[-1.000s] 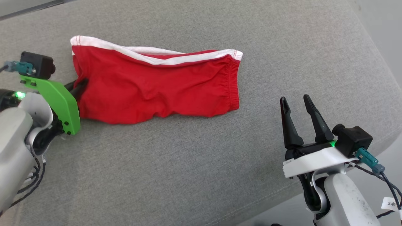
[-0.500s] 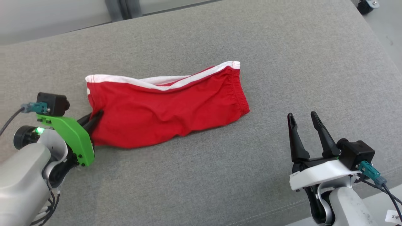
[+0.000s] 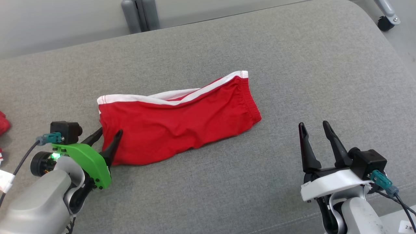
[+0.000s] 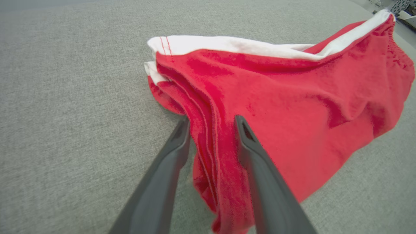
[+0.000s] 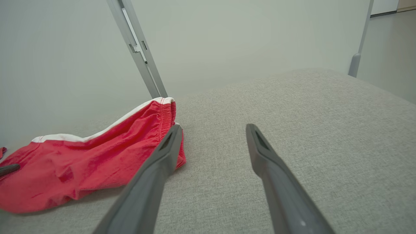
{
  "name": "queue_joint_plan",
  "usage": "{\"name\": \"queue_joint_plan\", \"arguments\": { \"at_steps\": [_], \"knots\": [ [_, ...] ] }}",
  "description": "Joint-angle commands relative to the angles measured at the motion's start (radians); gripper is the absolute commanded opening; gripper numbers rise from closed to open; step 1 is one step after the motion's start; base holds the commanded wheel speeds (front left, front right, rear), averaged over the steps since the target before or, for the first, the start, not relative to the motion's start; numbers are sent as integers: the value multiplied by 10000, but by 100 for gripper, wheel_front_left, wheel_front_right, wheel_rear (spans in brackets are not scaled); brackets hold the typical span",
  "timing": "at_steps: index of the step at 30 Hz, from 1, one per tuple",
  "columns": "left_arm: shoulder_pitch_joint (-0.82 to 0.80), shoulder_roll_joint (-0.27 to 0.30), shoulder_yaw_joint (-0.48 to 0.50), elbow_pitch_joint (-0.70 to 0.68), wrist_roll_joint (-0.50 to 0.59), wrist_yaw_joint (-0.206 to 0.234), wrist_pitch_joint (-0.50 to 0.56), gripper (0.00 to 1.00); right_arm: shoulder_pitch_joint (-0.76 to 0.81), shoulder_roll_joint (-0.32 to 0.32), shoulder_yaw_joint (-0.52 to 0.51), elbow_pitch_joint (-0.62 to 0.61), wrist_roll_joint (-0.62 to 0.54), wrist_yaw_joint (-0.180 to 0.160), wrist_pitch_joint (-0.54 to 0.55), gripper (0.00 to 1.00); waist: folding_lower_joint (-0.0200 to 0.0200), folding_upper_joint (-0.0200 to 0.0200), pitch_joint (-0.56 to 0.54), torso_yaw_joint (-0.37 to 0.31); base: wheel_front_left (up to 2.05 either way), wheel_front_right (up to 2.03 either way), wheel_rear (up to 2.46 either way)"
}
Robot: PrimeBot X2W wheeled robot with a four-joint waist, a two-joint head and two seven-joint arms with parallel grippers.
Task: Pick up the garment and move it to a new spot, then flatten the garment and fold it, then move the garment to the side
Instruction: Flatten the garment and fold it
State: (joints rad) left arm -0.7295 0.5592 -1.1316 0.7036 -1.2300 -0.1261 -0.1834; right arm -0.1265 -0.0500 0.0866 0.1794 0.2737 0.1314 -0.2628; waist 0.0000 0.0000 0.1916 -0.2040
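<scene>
Left gripper (image 3: 110, 130), its forearm reaching in low from the lower left, fingers parted astride the left edge of the red garment (image 3: 182, 123), which lies folded and slightly wrinkled on the grey cushion (image 3: 227, 195). Right gripper (image 3: 313, 124) points up the head view, fingers spread and empty, well right of the garment.

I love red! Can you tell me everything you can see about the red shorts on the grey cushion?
The red shorts look like soft, thin cloth, with a white band along the far edge and a gathered, stretchy hem at the right end. They lie folded in a long, slightly wrinkled strip on the grey cushion. The left pincer stands open, its two fingers straddling a fold at their left edge.
</scene>
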Motion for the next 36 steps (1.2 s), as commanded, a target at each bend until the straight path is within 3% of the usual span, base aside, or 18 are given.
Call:
{"name": "queue_joint_plan", "arguments": {
  "at_steps": [1,7,17,26,36],
  "knots": [
    [181,-91,61,141,201,51,-259,100,87,-12,-18,14,-93,-14,-28,100,0,0,-151,87,0,0,0],
    [272,-420,884,511,746,425,-822,100,215,-12,-53,21,-158,-14,-28,100,0,0,-558,356,0,0,0],
    [2113,-1012,5376,-1402,3798,1154,-818,100,368,-13,-71,-32,-216,-14,-28,100,0,0,-949,901,0,0,0],
    [4206,-1990,8835,-3158,6639,1078,-819,100,512,-12,-87,-7,-290,-14,-28,100,0,0,-1301,1250,0,0,0],
    [6209,-3318,11110,-4798,8537,708,-820,100,828,-52,-194,-34,-344,-14,-28,100,0,0,-1668,1578,0,0,0]
  ]
}}
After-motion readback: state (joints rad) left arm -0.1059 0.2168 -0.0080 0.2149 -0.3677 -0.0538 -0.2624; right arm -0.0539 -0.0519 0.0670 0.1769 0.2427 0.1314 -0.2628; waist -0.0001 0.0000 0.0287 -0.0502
